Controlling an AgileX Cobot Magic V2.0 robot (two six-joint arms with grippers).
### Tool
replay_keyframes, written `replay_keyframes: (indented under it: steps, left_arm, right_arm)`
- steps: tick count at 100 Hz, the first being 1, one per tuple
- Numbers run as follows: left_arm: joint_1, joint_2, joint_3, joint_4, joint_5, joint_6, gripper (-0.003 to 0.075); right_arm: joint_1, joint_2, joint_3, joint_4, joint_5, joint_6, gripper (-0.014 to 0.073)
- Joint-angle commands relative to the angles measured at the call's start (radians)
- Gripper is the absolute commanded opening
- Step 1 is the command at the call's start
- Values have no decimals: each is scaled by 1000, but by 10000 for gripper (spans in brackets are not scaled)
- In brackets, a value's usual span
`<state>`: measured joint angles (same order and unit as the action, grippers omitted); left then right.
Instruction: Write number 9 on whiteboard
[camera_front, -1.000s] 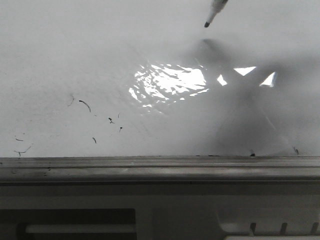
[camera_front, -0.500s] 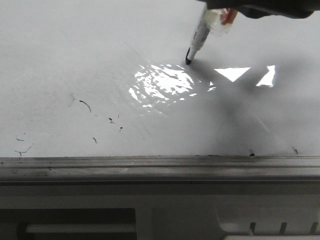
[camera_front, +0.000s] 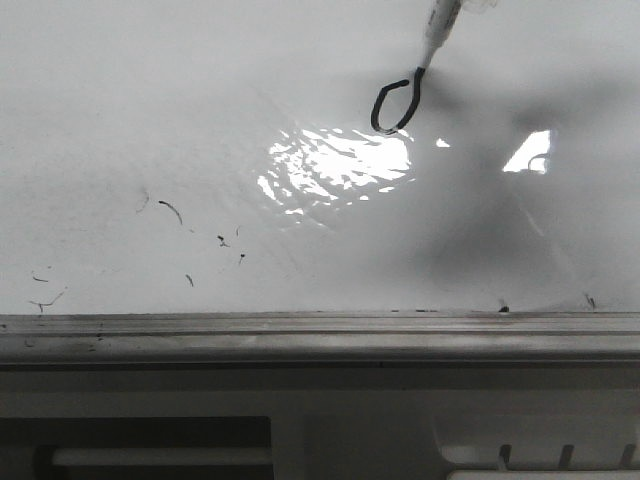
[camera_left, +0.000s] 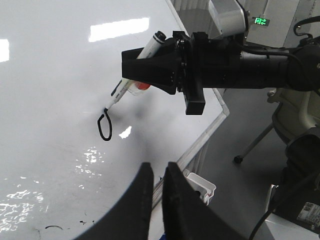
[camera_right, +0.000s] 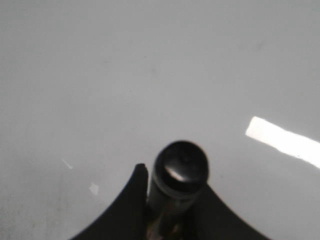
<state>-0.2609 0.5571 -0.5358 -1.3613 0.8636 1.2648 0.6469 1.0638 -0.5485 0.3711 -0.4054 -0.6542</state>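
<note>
Looking now, you'll see a small black loop (camera_front: 395, 104) has appeared on the glossy white whiteboard (camera_front: 150, 120) above the glare; your right hand (camera_left: 131, 71) pinches the white marker (camera_front: 436, 30), stem still undrawn.

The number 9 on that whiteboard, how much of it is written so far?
The loop of the number 9 is drawn on the whiteboard. The right gripper fingers hold the marker, tip at the loop's top. The long straight stem is left.
</note>
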Motion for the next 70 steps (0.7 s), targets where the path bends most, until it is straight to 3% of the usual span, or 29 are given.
replay_keyframes:
  steps: [1, 12, 30, 51, 59, 70]
  left_arm:
    - [5, 3, -27, -65, -5, -8, 11]
    - [5, 3, -27, -65, -5, -8, 11]
    - [5, 3, -27, -63, -5, -8, 11]
    - [5, 3, -25, -51, -5, -8, 22]
    - [5, 7, -25, -31, 2, 7, 83]
    - [-29, 51, -24, -28, 26, 87, 247]
  right_arm:
    - [-17, 4, -12, 40, 146, -35, -48]
    - [26, 4, 66, 67, 254, -8, -48]
    - [153, 2, 179, 82, 119, -8, -48]
    - [203, -77, 97, 76, 67, -8, -48]
    - [234, -136, 26, 73, 131, -8, -48]
    - [263, -187, -67, 72, 272, -8, -48]
